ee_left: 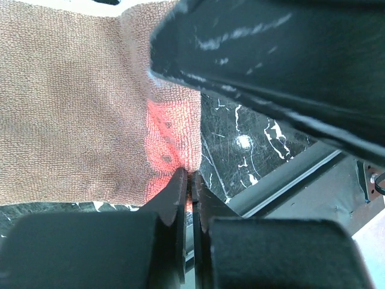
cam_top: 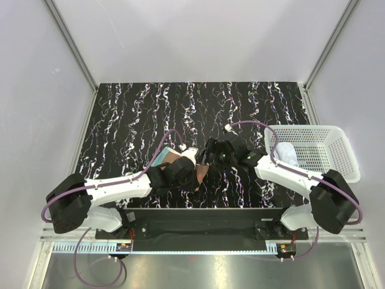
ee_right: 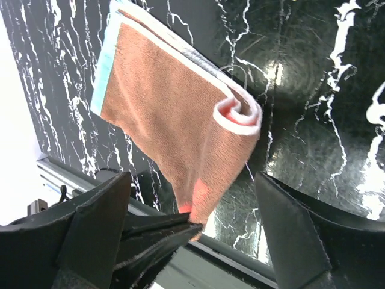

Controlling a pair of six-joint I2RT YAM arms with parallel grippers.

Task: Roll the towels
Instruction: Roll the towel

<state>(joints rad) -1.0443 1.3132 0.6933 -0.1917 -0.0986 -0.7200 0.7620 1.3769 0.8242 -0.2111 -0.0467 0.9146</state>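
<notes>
Orange towel (cam_top: 173, 158) sits near the middle of the black marbled table (cam_top: 132, 114) in the top view, partly covered by both arms, with its brownish side up and a pale edge on its left. The left gripper (cam_top: 195, 174) reaches in from the left and meets the cloth at its near right corner. The right gripper (cam_top: 210, 158) hovers just beside that spot, coming from the right. A white towel (cam_top: 286, 153) lies bunched inside the white perforated basket (cam_top: 337, 135) at the table's right edge, well apart from the orange one.

From the left wrist, the orange towel (ee_left: 78, 108) fills the upper left as a brownish terry sheet. The left gripper (ee_left: 191, 179) is clamped tight on its lower right corner, jaws pressed together with cloth between them; the fabric glows reddish there. A broad black blurred part crosses the upper right, and the table (ee_left: 240, 144) shows below it.

From the right wrist, the orange towel (ee_right: 162, 114) lies on the table (ee_right: 301, 72), raised only at the point where the left gripper (ee_right: 189, 227) pinches it. Its right edge is curled into a small loose roll with a white border. The right gripper (ee_right: 192, 177) stands wide apart, one finger on each side of the cloth, touching nothing that I can see.
</notes>
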